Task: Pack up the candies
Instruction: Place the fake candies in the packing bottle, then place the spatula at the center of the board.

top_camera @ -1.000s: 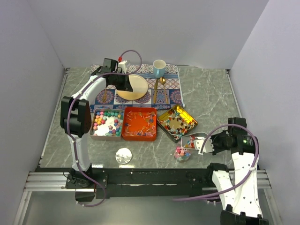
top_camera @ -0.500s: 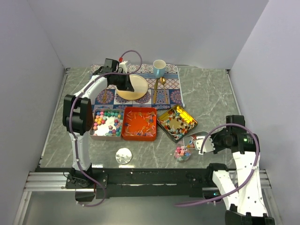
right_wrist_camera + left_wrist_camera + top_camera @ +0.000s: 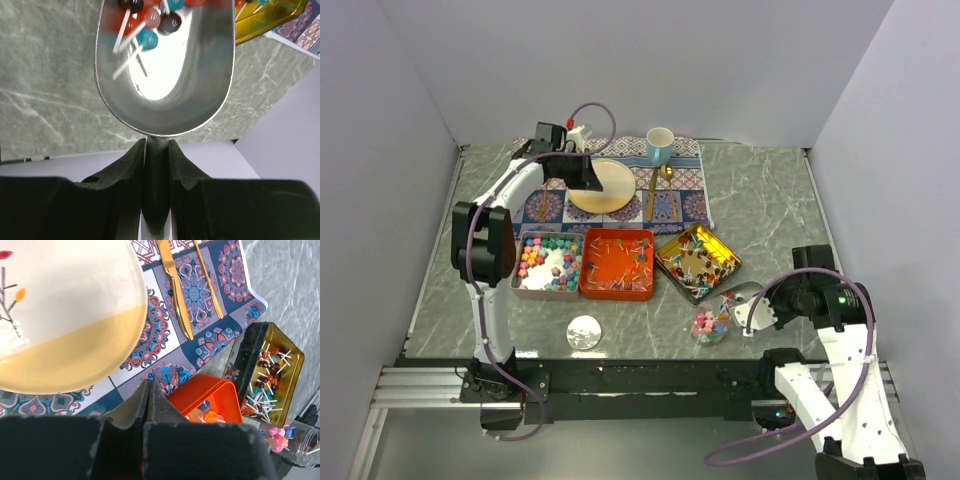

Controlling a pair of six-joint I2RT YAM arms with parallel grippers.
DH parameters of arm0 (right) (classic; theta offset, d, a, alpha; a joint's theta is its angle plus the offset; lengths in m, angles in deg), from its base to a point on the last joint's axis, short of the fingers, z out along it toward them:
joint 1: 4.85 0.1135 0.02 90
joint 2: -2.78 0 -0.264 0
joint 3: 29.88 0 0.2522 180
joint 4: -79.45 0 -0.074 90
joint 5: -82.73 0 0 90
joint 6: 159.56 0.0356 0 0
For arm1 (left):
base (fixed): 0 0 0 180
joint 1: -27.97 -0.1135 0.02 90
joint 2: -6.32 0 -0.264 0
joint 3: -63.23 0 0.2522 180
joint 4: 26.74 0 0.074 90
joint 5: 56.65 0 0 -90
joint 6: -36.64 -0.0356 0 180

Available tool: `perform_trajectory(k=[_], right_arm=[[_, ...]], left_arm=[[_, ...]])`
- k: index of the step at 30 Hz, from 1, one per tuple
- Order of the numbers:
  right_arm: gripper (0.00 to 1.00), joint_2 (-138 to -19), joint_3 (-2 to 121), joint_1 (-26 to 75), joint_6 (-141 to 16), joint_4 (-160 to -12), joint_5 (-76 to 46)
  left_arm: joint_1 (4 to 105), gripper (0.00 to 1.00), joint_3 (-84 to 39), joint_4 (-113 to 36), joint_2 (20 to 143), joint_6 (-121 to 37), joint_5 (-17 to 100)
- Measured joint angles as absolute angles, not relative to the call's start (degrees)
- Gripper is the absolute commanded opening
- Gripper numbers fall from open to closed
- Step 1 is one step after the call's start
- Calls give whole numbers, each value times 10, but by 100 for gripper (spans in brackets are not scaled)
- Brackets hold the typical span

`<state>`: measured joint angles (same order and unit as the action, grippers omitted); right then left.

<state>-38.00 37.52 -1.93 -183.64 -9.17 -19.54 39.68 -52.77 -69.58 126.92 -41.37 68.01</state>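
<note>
The right pincer (image 3: 156,150) is clamped on the handle of a metal scoop (image 3: 165,85). A small heap of candies (image 3: 150,20) with white ends lies at the scoop's far end, at the top of the right wrist frame, straight ahead of the fingers. In the top view the scoop sits at the lower right, its mouth just beside a clear jar (image 3: 705,338) that has candies in it.

More candies lie in three tins in the middle of the table (image 3: 770,210): pastel lumps in the pale tin (image 3: 548,292), red-orange ones in the orange tin (image 3: 617,296), and white-ended ones in the gold tin (image 3: 715,243).

The left pincer (image 3: 149,390) is closed on nothing. It sits at the upper left of the top view, over a patterned mat (image 3: 200,335) at the edge of a round ceramic plate (image 3: 65,315), well apart from the candies.

Only the right wrist view shows the grip on the handle. Only the left wrist view shows the left fingers meeting; the top view also shows the gold cutlery (image 3: 175,290) lying on the mat.
</note>
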Motion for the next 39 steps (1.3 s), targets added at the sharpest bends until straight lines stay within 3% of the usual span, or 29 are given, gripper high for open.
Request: perform_trajectory(k=[39], right_arm=[[0,-404,425,59,-1836,-86,-100]], left_arm=[[392,1,-538,-677,1269,-398,696]])
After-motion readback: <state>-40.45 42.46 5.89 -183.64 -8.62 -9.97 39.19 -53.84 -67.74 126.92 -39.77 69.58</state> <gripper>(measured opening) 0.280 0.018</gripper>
